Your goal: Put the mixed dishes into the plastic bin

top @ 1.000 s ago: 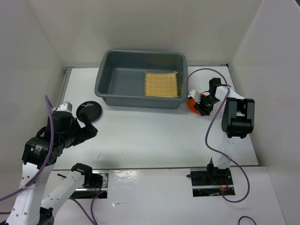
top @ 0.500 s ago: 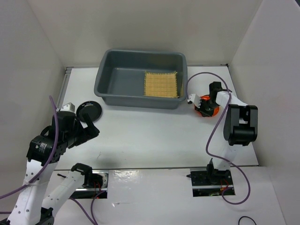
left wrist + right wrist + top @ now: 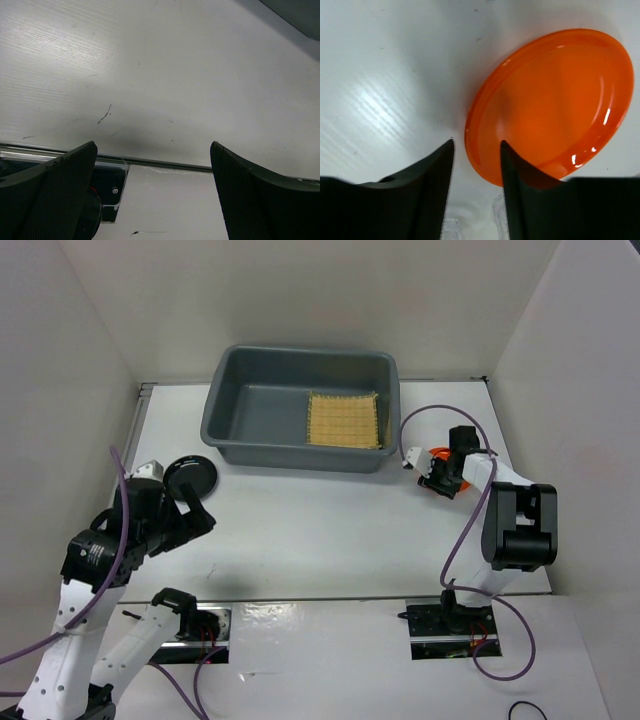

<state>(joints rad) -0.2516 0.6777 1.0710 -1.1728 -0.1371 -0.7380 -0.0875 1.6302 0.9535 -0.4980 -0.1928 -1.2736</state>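
Observation:
The grey plastic bin (image 3: 225,428) stands at the back centre with the tan bamboo mat (image 3: 344,420) flat inside on its right. The small orange plate (image 3: 441,452) lies on the table right of the bin. My right gripper (image 3: 438,480) is over it. In the right wrist view its jaws (image 3: 476,144) stand narrowly apart, straddling the plate's (image 3: 555,100) left rim. Blurred clear plastic parts of the gripper show low between the fingers. The black plate (image 3: 190,478) lies at the left. My left gripper (image 3: 200,515) is open and empty just near of it (image 3: 153,145).
White walls close in the table on the left, back and right. The table's front edge and the arm mounts (image 3: 200,622) lie near. The right arm's purple cable (image 3: 455,530) loops over the table.
My right gripper has shifted right and slightly nearer, and the orange plate now shows further right. My left arm has barely moved.

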